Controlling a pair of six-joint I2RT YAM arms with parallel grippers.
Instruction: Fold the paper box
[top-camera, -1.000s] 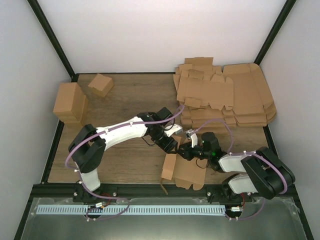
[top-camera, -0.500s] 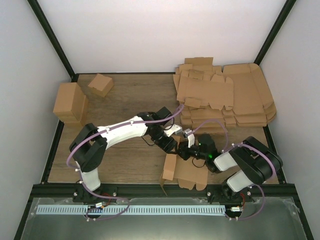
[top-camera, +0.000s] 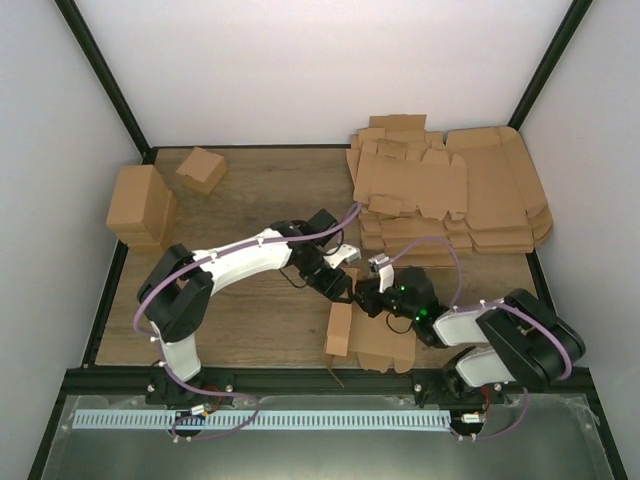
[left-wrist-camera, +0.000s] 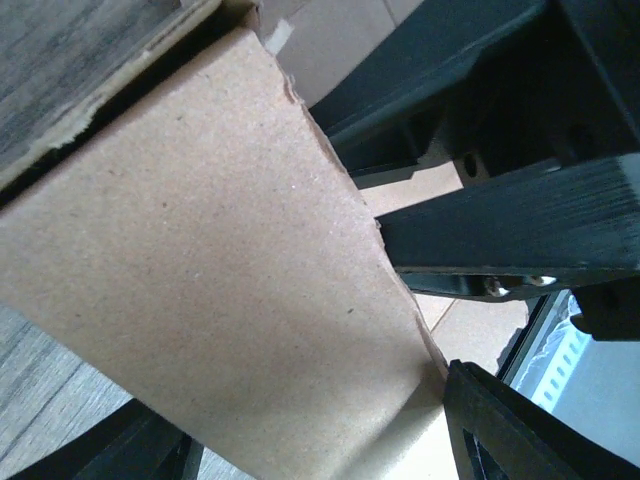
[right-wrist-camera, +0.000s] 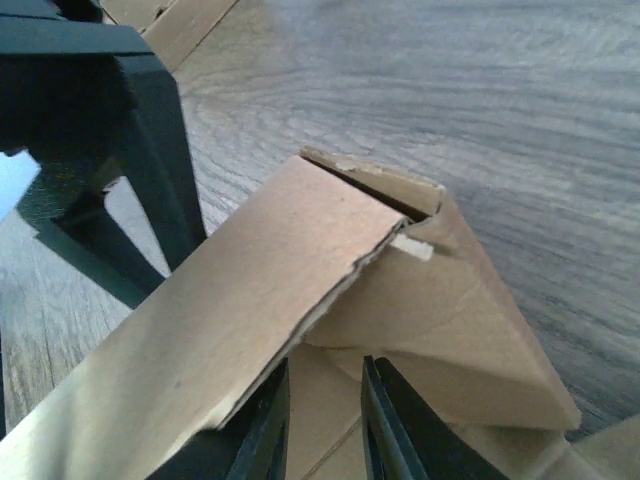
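The paper box (top-camera: 370, 345) was plain brown. The table (top-camera: 260, 200) showed grey-brown wood grain. The left arm (top-camera: 245, 262) and right arm (top-camera: 462, 325) were white and black, with purple cables (top-camera: 432, 238).

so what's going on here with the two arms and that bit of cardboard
Two robot arms are folding the paper box, a partly formed cardboard blank near the front edge of the table. The right gripper has its jaws slightly apart beside a raised flap, with nothing pinched between them. The left gripper has its jaws open, with a box panel between them. Flat cardboard blanks are stacked far right, and brown boxes sit far left.
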